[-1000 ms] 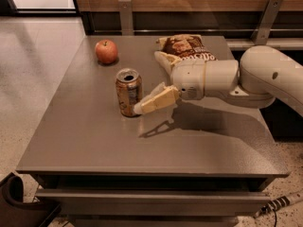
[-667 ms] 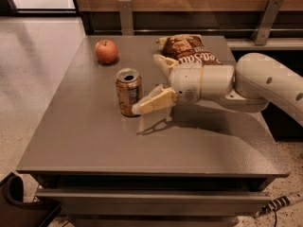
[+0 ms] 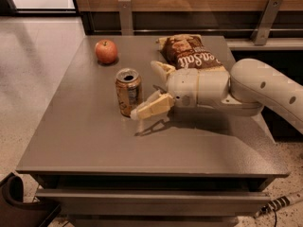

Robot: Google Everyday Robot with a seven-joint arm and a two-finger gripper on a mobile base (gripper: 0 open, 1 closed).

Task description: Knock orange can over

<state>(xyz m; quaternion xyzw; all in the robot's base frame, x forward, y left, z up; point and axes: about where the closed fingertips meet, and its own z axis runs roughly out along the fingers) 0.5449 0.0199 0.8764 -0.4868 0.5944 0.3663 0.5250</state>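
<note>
The orange can (image 3: 128, 92) stands upright on the grey table (image 3: 85, 136), left of centre, with its silver top and opened tab hole facing up. My gripper (image 3: 145, 90) comes in from the right on a white arm and sits just to the right of the can, low over the table. It is open and holds nothing. Its lower finger (image 3: 152, 108) points left, with its tip at the can's lower right side; I cannot tell whether it touches. The upper finger (image 3: 161, 68) points up and away behind the can.
A red-orange apple (image 3: 106, 51) sits at the table's far left. A brown chip bag (image 3: 191, 52) lies at the back, behind the gripper. A wooden wall with metal brackets runs behind the table. A dark object (image 3: 19, 207) stands on the floor, front left.
The gripper and arm have shifted slightly left, closing on the can. The can still stands upright in the same place.
</note>
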